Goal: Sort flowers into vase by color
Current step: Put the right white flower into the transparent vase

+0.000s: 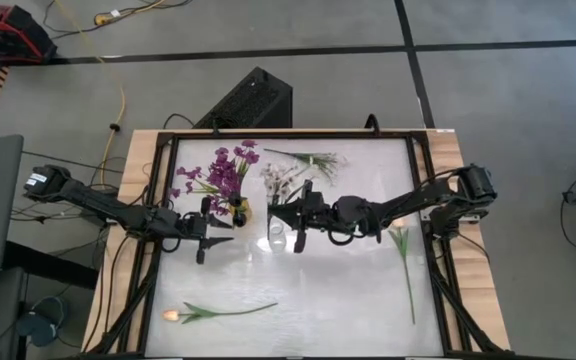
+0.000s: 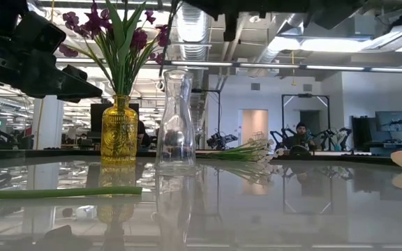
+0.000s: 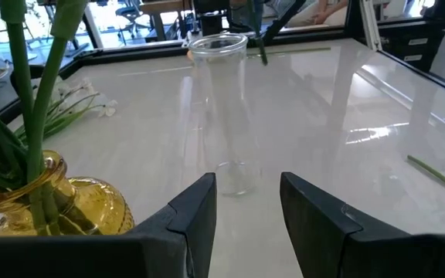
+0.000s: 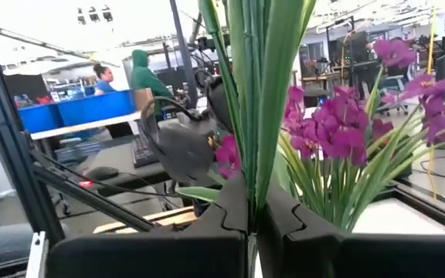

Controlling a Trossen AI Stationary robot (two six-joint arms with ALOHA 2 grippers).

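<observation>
While upright, green stems (image 4: 253,85) sit pinched in right gripper (image 4: 253,224).

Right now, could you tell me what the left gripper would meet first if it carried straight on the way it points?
Most likely the clear glass vase: in the left wrist view it stands dead ahead of the left gripper, framed between its open jaws. The yellow vase sits off to one side. How far the gap is remains hard to judge.
</observation>
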